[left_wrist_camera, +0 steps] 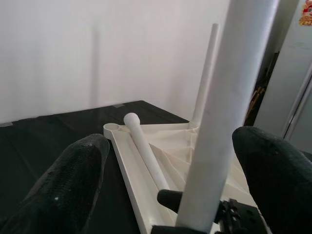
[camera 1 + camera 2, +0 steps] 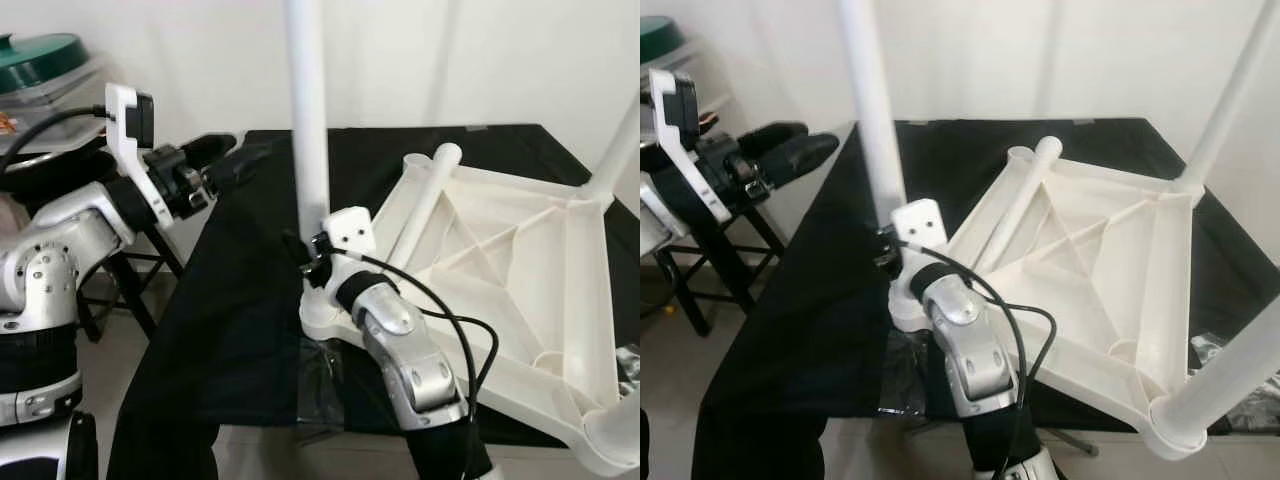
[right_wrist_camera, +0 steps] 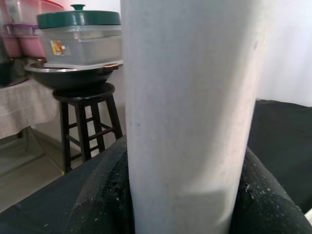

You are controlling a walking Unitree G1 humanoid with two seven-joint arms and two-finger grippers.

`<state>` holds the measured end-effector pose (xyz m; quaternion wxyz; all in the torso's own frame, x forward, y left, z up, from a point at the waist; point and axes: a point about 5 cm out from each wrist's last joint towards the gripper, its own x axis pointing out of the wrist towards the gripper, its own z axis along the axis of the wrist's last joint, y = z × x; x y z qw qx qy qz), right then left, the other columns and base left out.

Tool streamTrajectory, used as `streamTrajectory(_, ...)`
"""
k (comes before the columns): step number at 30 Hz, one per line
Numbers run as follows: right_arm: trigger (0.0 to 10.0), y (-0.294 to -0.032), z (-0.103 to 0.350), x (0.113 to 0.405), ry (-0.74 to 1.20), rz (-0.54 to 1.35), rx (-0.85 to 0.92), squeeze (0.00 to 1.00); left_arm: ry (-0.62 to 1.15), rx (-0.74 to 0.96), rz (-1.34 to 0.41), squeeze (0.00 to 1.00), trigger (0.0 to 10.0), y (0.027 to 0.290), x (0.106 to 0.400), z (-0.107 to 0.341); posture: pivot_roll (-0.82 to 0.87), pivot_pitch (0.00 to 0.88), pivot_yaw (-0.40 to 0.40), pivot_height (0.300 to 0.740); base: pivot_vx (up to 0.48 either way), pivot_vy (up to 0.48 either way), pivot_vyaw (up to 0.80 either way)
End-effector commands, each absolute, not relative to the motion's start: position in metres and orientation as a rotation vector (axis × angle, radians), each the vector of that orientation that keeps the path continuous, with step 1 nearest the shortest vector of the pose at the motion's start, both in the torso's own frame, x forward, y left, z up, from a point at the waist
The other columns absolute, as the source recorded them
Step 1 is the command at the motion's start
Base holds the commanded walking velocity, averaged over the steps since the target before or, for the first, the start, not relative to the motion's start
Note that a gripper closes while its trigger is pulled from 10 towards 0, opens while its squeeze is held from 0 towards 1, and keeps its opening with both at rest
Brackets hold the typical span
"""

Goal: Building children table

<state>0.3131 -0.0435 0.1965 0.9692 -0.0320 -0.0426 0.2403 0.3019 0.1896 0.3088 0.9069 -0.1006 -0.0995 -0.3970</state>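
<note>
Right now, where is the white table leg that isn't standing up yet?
The loose leg lies across the upside-down white tabletop on the black cloth, just right of the upright leg that the right gripper grips.

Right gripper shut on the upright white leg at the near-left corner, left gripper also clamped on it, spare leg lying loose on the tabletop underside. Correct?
Not quite. The left gripper is not clamped on the leg: the left eye view shows it open, off to the side. The rest holds: the right gripper is shut on the upright white leg, and the spare leg lies on the upturned tabletop.
</note>
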Motion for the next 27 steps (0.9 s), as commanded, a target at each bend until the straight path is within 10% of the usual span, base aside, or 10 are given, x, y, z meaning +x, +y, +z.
streamTrajectory(1, 0.0, -0.037, 0.18, 0.312, 0.005, 0.515, -0.088, 0.0, -0.202, -0.204, -0.83, 0.0, 10.0, 0.188, 0.298, 0.308, 0.01, 0.068, 0.026, 0.74, 0.0, 0.0, 0.0)
streamTrajectory(5, 0.0, -0.034, 0.181, 0.309, 0.009, 0.516, -0.089, 0.0, -0.198, -0.208, -0.835, 0.0, 10.0, 0.187, 0.297, 0.307, 0.01, 0.068, 0.026, 0.74, 0.0, 0.0, 0.0)
streamTrajectory(7, 1.7, -0.034, 0.185, 0.304, 0.011, 0.482, -0.092, 0.0, -0.191, -0.211, -0.84, 0.0, 10.0, 0.184, 0.297, 0.305, 0.0, 0.065, 0.035, 0.74, 0.0, 0.0, 0.0)
streamTrajectory(8, 10.0, -0.036, 0.19, 0.303, 0.003, 0.454, -0.089, 0.0, -0.186, -0.212, -0.842, 0.0, 10.0, 0.182, 0.297, 0.302, 0.0, 0.063, 0.037, 0.74, 0.0, 0.0, 0.0)
streamTrajectory(13, 10.0, -0.038, 0.198, 0.302, -0.039, 0.476, -0.063, 0.0, -0.18, -0.213, -0.852, 0.0, 10.0, 0.177, 0.296, 0.298, 0.0, 0.061, 0.038, 0.74, 0.0, 0.0, 0.0)
streamTrajectory(14, 10.0, -0.038, 0.202, 0.304, -0.064, 0.501, -0.039, 1.0, -0.178, -0.214, -0.855, 0.0, 10.0, 0.176, 0.295, 0.297, 0.0, 0.06, 0.04, 0.74, 0.0, 0.0, 0.0)
streamTrajectory(21, 10.0, -0.038, 0.227, 0.304, -0.201, 0.768, 0.025, 1.0, -0.172, -0.207, -0.867, 0.0, 10.0, 0.172, 0.292, 0.294, 0.0, 0.06, 0.044, 0.74, 0.0, 0.0, 0.0)
streamTrajectory(22, 10.0, -0.042, 0.231, 0.305, -0.218, 0.895, -0.02, 0.03, -0.171, -0.206, -0.865, 0.0, 10.0, 0.171, 0.292, 0.294, 0.0, 0.06, 0.045, 0.74, 0.0, 0.0, 0.0)
streamTrajectory(27, 10.0, -0.073, 0.238, 0.323, -0.187, 1.09, -0.191, 0.0, -0.169, -0.203, -0.859, 0.0, 10.0, 0.168, 0.29, 0.291, 0.01, 0.06, 0.035, 0.74, 0.0, 0.0, 0.0)
